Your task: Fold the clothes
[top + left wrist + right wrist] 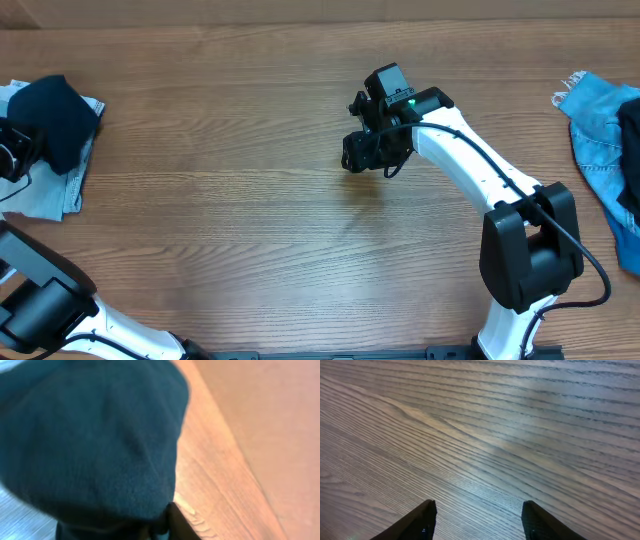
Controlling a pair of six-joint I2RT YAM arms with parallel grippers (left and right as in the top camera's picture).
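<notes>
Soft even light; navy garment blurred close-up.

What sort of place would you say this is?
Probably a robotics lab bench: a wood-grain table, a white right arm at its near edge, and a navy garment and blue denim piece at its ends.

Dark navy garment, bunched into a soft rounded mound at far left, held by the left gripper above a flatter pale blue piece. Brighter blue denim piece, crumpled, lies far right.
</notes>
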